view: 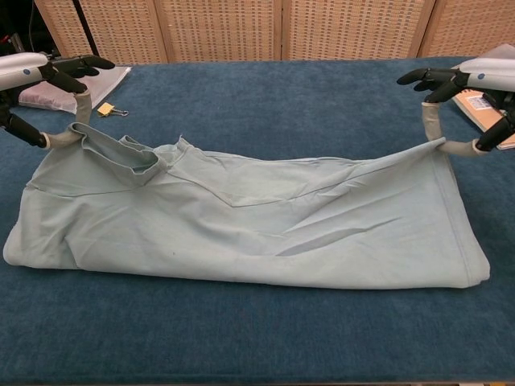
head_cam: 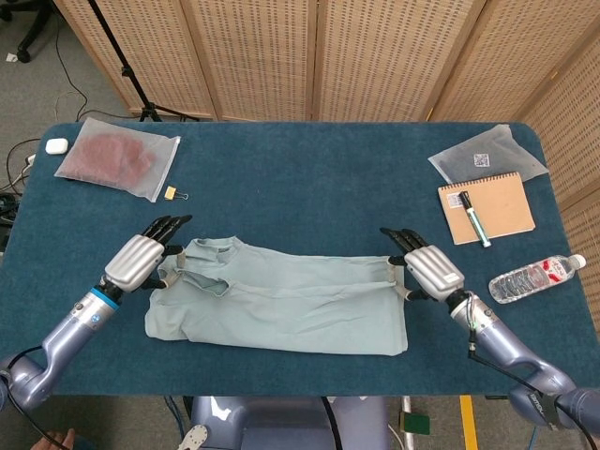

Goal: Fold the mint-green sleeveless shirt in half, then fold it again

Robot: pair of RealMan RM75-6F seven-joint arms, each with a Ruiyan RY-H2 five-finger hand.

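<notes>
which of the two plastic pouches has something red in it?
The pouch at the table's far-left corner, beside the binder clip; dark red contents show through. The one at far right above the notebook looks empty, with only a printed label.

No legible text anywhere

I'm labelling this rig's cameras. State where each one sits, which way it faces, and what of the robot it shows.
Head view: high above the near edge, looking steeply down on the whole table; shows both forearms, left hand and right hand.
Chest view: low at the near edge, looking across toward the screens; shows only the hands at the upper corners.
Shared: the shirt, both hands pinching its far edge, the notebook.
</notes>
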